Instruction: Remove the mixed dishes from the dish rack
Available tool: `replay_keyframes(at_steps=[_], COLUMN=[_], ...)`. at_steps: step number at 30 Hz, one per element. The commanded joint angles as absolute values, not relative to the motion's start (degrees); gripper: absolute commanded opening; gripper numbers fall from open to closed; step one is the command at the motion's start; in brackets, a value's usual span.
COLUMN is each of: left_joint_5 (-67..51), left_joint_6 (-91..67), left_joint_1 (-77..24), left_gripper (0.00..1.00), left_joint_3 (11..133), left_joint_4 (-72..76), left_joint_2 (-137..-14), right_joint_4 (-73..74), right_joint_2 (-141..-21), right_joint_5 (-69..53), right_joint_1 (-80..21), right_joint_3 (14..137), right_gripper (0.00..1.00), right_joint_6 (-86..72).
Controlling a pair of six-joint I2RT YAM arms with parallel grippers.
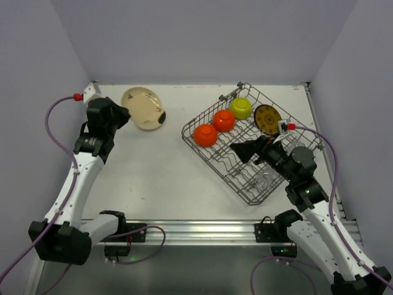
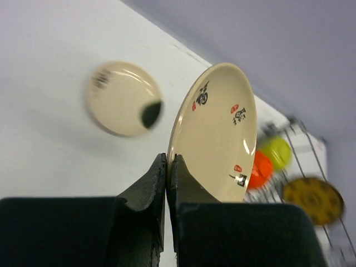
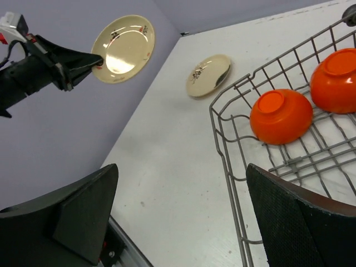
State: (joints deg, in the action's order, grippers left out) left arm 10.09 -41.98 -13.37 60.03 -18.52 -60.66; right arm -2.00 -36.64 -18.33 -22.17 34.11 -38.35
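Tightly, left claw (image 2: 167, 162) pinching plate (image 2: 217, 133), second plate (image 2: 118, 98) blurred

Left gripper (image 2: 167, 162) raised, jaws pinched on a beige plate (image 2: 217, 128) rim; right gripper (image 3: 182, 178) spread wide.

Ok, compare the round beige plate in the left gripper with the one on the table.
Held beige plate is airborne, tilted; lying beige plate rests flat on the white table. Left gripper pinches the held plate's rim; the lying plate is untouched. Both show dark markings.
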Motion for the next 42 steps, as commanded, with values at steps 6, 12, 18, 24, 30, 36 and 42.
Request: replay_keyframes(at_steps=[6,12,18,24,30,36,42], left_joint_5=[6.78,0.62,-2.54,-2.11,-2.28,-3.60,-6.50], left_joint_6=[-50.36,-50.10,-49.83,-50.10,-49.57,-49.22,-48.17], left_joint_1=[3.07,4.22,4.22,4.04,3.96,3.17,2.29], left_gripper=[0.00,0.00,0.00,0.25,0.51,0.84,1.00], left_joint_3=[67.04,71.62,74.87,76.20,75.06,74.79,76.90], left_joint_4=[-12.22,-5.89,-3.78,-6.24,-6.94,-7.56,-11.33], left_joint_2=[-84.44,-97.46,-105.02,-107.23,-104.51,-100.99,-99.33], right_joint_4=[14.83,21.43,25.66,26.19,25.75,23.82,23.29], right_joint_2=[-27.96,-23.39,-23.38,-23.47,-26.98,-32.51,-39.53], right_joint_5=[-10.73,-8.35,-9.23,-8.61,-7.91,-6.51,-0.54], right_joint_1=[-22.15,-22.06,-22.15,-22.15,-22.15,-22.15,-21.80], right_joint_3=[39.45,41.66,43.06,43.33,43.42,44.47,48.06], right_gripper=[0.99,0.99,0.99,0.99,0.99,0.99,0.99], right_joint_6=[-31.65,-28.74,-26.11,-25.05,-24.52,-25.49,-23.91])
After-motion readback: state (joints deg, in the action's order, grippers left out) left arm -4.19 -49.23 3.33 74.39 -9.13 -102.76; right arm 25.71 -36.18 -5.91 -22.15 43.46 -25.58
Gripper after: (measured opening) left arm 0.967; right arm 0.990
